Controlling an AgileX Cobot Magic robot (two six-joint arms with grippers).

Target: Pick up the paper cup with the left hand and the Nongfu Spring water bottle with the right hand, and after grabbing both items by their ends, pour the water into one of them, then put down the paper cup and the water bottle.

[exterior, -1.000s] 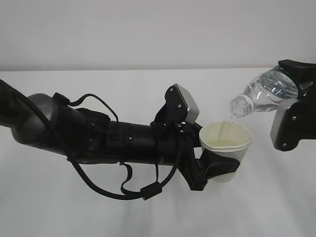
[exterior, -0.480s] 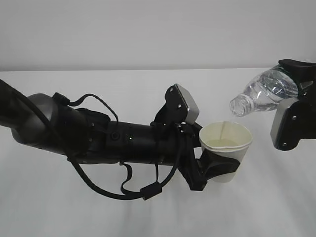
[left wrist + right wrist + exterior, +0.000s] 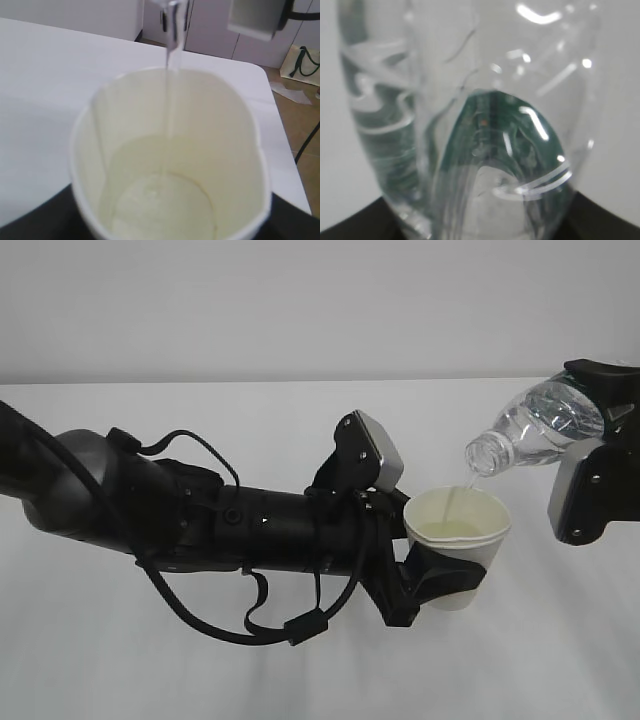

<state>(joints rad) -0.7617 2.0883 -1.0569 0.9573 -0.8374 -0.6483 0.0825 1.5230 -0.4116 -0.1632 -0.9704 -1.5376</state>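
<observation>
I have the paper cup (image 3: 458, 530) clenched in my left gripper (image 3: 440, 575), the dark jaws wrapped around its lower half and the cup held upright above the white table (image 3: 300, 670), its mouth facing up. My right gripper (image 3: 590, 455) is clamped on the base end of the Nongfu Spring water bottle (image 3: 535, 430), which sits up and to the right of the cup. The bottle's long axis runs nearly level, tipped down to the left, with its open neck just above the cup's far rim. A thin stream of water (image 3: 170, 100) drops from the neck into the cup, and the cup is already about half full
</observation>
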